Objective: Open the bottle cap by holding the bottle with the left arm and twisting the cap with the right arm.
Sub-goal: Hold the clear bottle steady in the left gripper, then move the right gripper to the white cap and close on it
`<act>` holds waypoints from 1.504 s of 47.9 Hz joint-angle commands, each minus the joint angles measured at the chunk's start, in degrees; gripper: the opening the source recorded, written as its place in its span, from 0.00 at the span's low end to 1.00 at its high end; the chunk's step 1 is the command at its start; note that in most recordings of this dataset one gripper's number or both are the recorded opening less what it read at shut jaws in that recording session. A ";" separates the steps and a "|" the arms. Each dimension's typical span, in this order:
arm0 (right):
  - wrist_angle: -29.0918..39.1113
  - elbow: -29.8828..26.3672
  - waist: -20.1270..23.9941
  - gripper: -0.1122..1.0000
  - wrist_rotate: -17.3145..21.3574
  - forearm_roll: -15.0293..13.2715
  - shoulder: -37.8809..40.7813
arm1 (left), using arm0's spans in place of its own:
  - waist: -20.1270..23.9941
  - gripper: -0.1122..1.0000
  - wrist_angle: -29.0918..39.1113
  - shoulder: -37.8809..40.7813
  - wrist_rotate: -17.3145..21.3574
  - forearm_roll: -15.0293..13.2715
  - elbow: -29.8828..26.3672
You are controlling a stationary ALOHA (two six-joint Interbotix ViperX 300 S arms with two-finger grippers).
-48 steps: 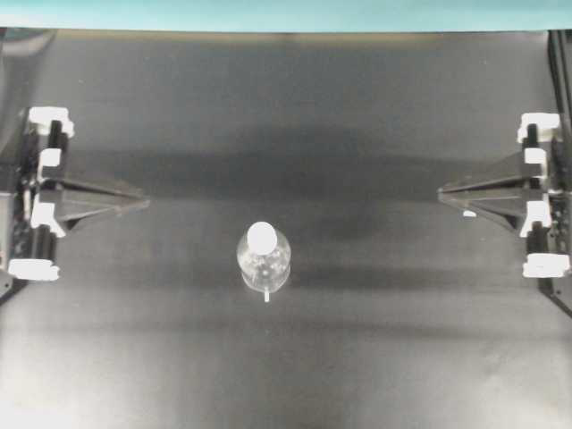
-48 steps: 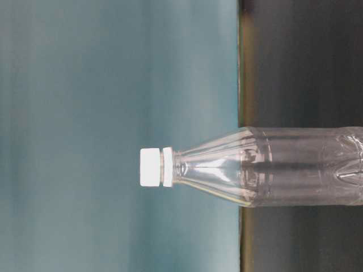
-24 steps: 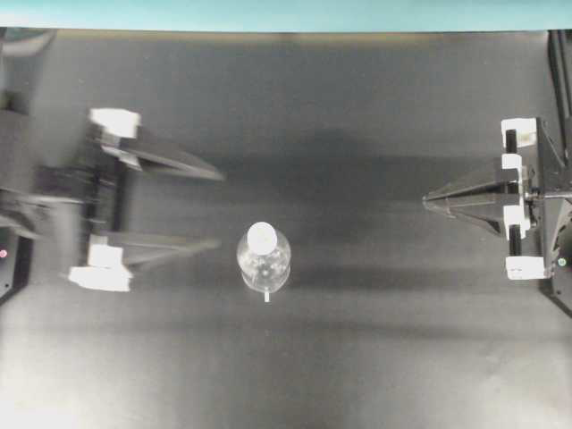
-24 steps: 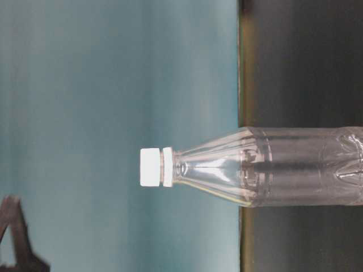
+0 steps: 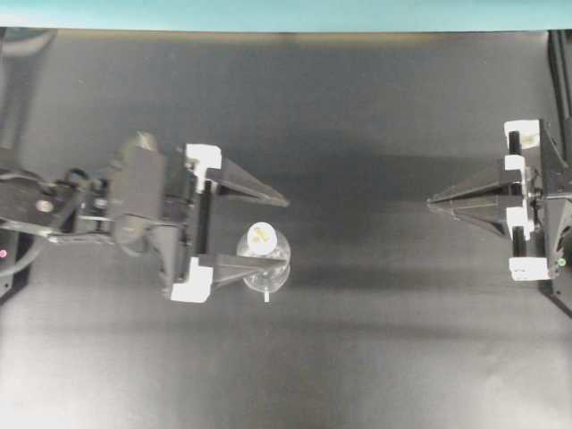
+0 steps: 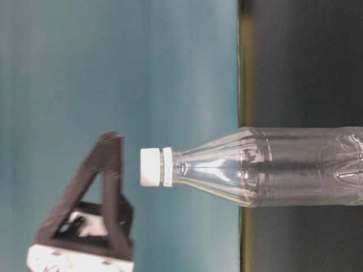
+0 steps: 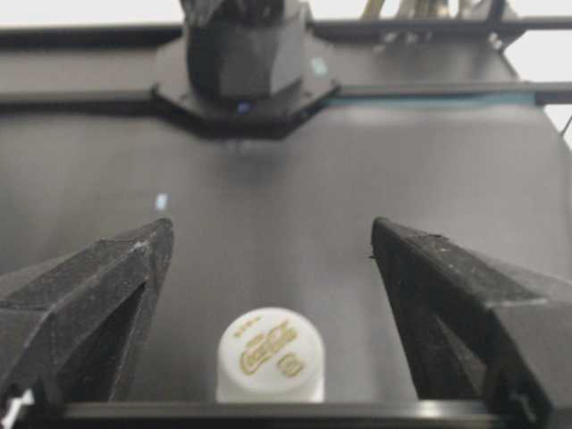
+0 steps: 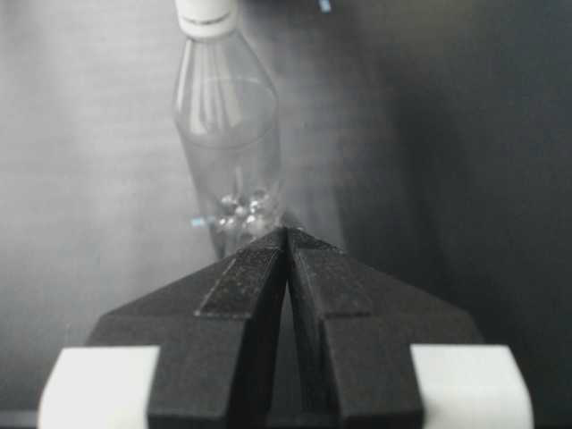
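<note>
With the bottle [image 5: 264,262] upright mid-desk, its cap [image 5: 261,235] between the spread fingers of the left end effector [image 5: 268,231], a high or off-centre closing could tip it, while the right end effector [image 5: 433,202], fingers together, sits well apart.

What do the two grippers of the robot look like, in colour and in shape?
Both are black. The left gripper has two long wedge-shaped fingers with a rough, speckled surface, each fixed on a white block. The right gripper has the same tapered black fingers and white blocks. Dark cables run along the left arm.
</note>
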 commanded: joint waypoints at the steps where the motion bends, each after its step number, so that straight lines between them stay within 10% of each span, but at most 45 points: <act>1: -0.09 -1.32 0.09 0.14 0.53 0.18 0.18 | -0.26 0.96 -0.97 1.05 -0.26 0.18 -0.97; 55: 4.92 -1.76 -0.97 0.17 7.56 0.18 0.79 | -1.32 0.91 -2.90 21.36 -2.02 0.18 1.49; 72: 20.48 -8.79 -0.88 0.39 7.91 0.18 5.01 | -1.67 0.82 -4.22 21.53 -1.05 0.18 2.99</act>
